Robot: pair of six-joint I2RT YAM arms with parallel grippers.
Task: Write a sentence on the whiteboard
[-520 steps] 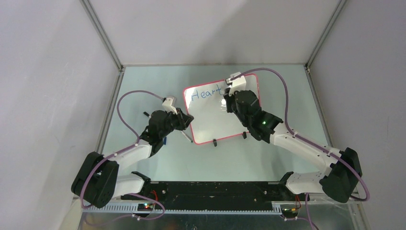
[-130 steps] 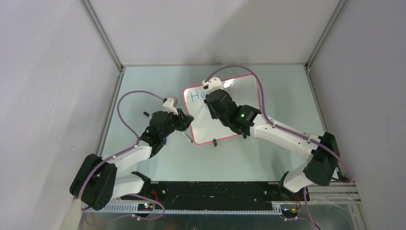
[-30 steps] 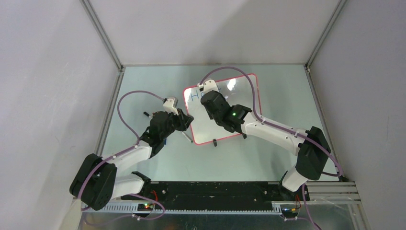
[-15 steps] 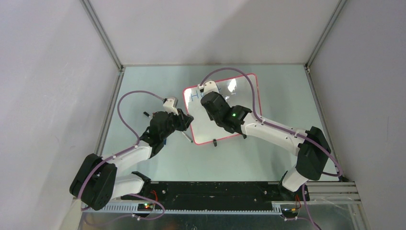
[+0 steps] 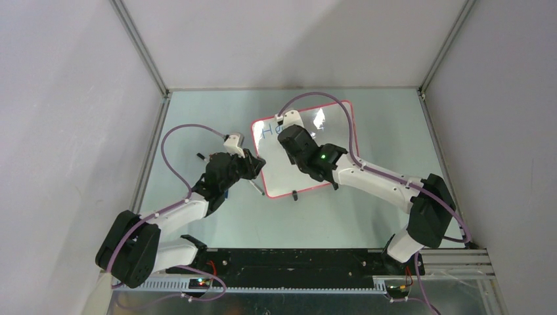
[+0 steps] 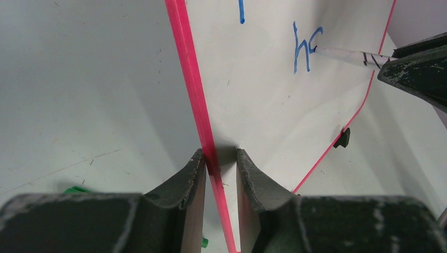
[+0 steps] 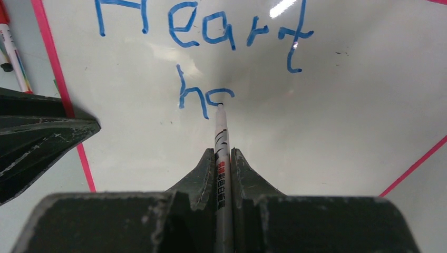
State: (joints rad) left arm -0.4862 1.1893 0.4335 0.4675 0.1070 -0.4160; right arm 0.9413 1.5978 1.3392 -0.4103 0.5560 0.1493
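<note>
The whiteboard (image 5: pixel 284 176), glossy white with a thin red frame, stands tilted on the table. My left gripper (image 6: pixel 219 158) (image 5: pixel 253 164) is shut on its left red edge (image 6: pixel 192 79). My right gripper (image 7: pixel 223 153) (image 5: pixel 292 135) is shut on a white marker (image 7: pixel 221 132), whose tip touches the board. The sentence is blue lettering: "Heart" (image 7: pixel 211 26) on the top line, and below it the letters "hc" (image 7: pixel 199 97) (image 6: pixel 305 50), ending at the marker tip. In the top view my right arm hides most of the writing.
A second marker (image 7: pixel 12 52) (image 5: pixel 256 187) lies on the table left of the board. A small black cap (image 5: pixel 200 156) lies farther left. The board's black feet (image 5: pixel 295 195) (image 6: pixel 342 138) rest on the table. Grey enclosure walls stand on three sides.
Since the oldest frame a second line, "hc", has appeared under "Heart". Over the last second my right gripper has shifted slightly right with the marker. My left arm has not moved.
</note>
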